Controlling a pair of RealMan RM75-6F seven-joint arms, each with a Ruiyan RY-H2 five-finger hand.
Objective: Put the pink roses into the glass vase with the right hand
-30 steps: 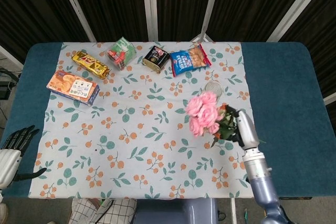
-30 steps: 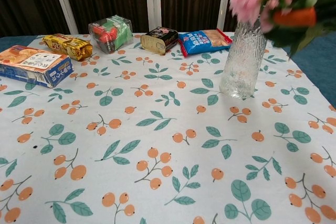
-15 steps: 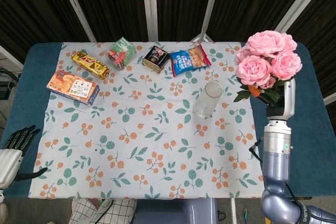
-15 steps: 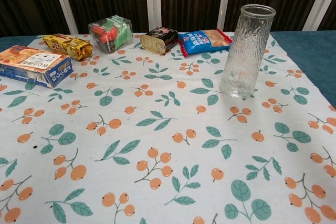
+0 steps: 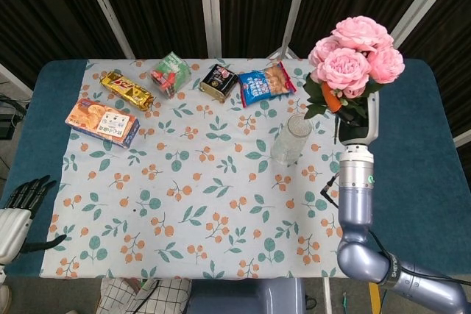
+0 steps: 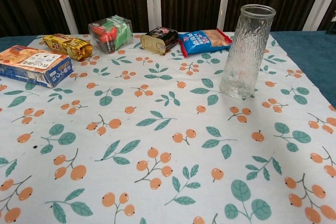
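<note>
A bunch of pink roses (image 5: 355, 54) with green leaves is held upright, high above the table, in my right hand (image 5: 355, 118), which grips the stems. The blooms sit up and to the right of the glass vase (image 5: 291, 140), which stands upright on the flowered cloth. In the chest view the vase (image 6: 244, 51) is at the right, with nothing in it, and the roses are out of frame. My left hand (image 5: 16, 209) hovers at the table's near left corner, fingers spread, holding nothing.
Along the far side of the flowered tablecloth (image 5: 199, 196) lie a biscuit box (image 5: 102, 122), a gold snack pack (image 5: 126, 90), a clear box with red and green contents (image 5: 171, 73), a dark tin (image 5: 218, 80) and a blue snack bag (image 5: 266, 84).
The right hand has lifted the roses from low over the near right of the cloth to high up, then shifted them left toward the vase. The left hand has stayed put.
</note>
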